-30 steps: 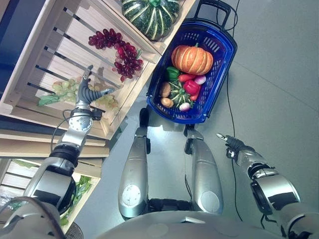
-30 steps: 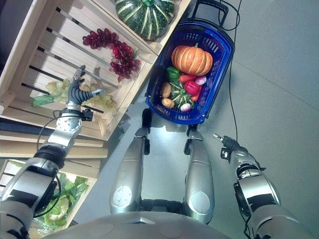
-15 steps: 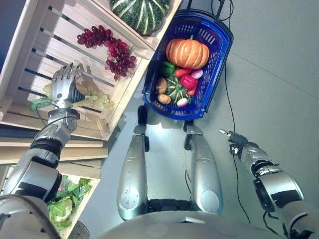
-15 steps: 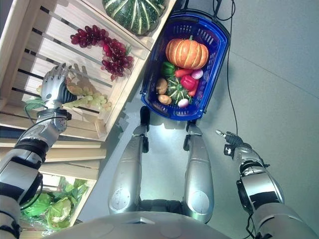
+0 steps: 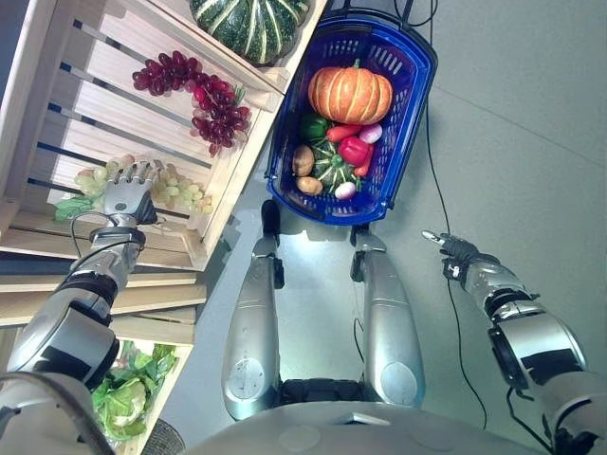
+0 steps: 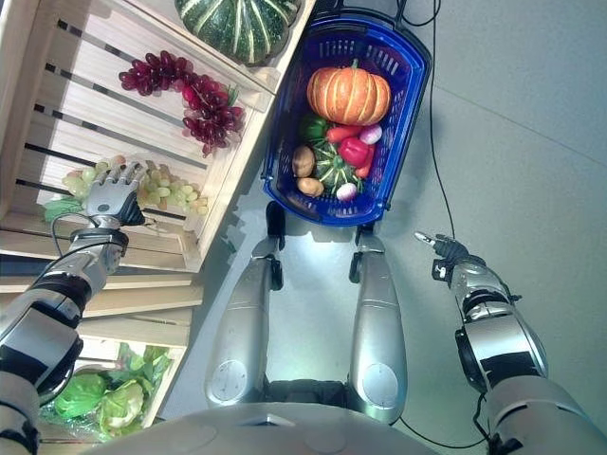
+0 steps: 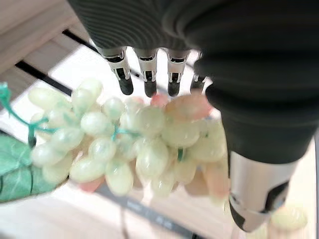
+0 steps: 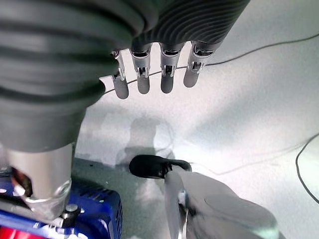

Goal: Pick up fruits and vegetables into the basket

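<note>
Reaching into the wooden crate, I have my left hand spread over the green grapes, which lie on the slats in the crate's lower corner. In the left wrist view its fingers are straight and extended above the bunch and the thumb stands off to the side; nothing is gripped yet, though the fingertips look very close to the top berries.

I judge the bunch to be light, lumpy and loose: many smooth round berries on a thin stem, with a leaf at one end. Smooth berries can slide out of a shallow pinch, and the cluster will sag and swing if lifted by one edge. I would wrap the fingers over the thick middle of the bunch and bring the thumb in under its far side, closing gently so as not to squash or shed berries.

The red grapes lie further up the same crate. The blue basket sits on the floor beside the crate, already holding a pumpkin and smaller vegetables. My right hand hangs idle over the floor, fingers straight.
</note>
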{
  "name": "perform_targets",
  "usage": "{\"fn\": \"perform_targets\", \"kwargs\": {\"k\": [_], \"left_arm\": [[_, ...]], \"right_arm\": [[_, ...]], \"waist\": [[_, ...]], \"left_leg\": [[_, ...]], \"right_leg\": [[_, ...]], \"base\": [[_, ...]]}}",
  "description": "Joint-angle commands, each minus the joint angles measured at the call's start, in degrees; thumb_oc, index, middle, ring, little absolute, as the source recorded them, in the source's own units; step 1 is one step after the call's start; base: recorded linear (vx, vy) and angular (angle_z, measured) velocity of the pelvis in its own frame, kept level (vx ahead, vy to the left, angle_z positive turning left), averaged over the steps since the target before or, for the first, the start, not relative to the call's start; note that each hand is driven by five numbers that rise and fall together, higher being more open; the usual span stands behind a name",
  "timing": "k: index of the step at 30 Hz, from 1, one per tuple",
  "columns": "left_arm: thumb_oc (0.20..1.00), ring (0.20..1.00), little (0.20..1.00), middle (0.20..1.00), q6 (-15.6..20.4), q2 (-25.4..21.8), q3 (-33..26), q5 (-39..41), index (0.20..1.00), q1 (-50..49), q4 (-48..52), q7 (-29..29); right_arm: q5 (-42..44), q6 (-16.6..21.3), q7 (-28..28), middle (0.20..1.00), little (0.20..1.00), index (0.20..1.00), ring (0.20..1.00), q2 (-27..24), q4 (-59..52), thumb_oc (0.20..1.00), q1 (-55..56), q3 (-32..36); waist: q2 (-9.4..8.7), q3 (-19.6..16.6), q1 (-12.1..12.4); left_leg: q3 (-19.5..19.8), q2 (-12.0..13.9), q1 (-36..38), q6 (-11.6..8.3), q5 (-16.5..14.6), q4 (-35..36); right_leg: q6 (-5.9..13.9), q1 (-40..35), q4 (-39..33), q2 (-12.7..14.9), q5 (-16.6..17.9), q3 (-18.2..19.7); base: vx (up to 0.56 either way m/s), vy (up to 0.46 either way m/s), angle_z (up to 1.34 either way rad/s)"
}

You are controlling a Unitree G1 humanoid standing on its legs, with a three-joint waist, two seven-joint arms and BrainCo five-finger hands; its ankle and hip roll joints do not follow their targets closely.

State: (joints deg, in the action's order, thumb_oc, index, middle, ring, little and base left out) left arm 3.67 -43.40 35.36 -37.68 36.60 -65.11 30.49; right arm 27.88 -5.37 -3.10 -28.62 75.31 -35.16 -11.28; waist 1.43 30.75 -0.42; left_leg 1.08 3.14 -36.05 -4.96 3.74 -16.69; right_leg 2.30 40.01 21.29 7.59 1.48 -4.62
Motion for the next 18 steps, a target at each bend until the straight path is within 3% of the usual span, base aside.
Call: {"fn": "perform_targets", "kwargs": {"k": [1, 18], "left_arm": [[1.0, 1.0, 1.0, 1.0, -2.9, 1.2, -1.4, 1.8, 1.0, -1.1, -4.4, -2.5], [1.0, 1.0, 1.0, 1.0, -7.7, 1.8, -1.2, 0.3, 1.0, 0.7, -6.8, -3.3]], "right_arm": [[-1.2, -1.4, -0.4, 1.0, 1.0, 1.0, 1.0, -4.1, 1.1, 1.0, 2.1, -1.9], [-0.9, -1.4, -0.3, 1.0, 1.0, 1.0, 1.0, -3.7, 1.3, 1.0, 1.3, -2.7]], "waist": [[2.21, -1.0, -0.6], [1.57, -1.0, -0.6]], "left_leg": [[-2.3, -3.2, -2.0, 3.06, -3.8, -4.3], [-1.9, -3.2, -3.0, 3.09, -3.1, -3.6]], "right_leg": [[-1.71, -2.6, 3.5, -3.6, -6.0, -2.8], [-1.58, -1.5, 3.0, -4.1, -5.4, -3.0]], "base": [[-0.01, 0.018, -0.03], [0.0, 0.004, -0.01]]}}
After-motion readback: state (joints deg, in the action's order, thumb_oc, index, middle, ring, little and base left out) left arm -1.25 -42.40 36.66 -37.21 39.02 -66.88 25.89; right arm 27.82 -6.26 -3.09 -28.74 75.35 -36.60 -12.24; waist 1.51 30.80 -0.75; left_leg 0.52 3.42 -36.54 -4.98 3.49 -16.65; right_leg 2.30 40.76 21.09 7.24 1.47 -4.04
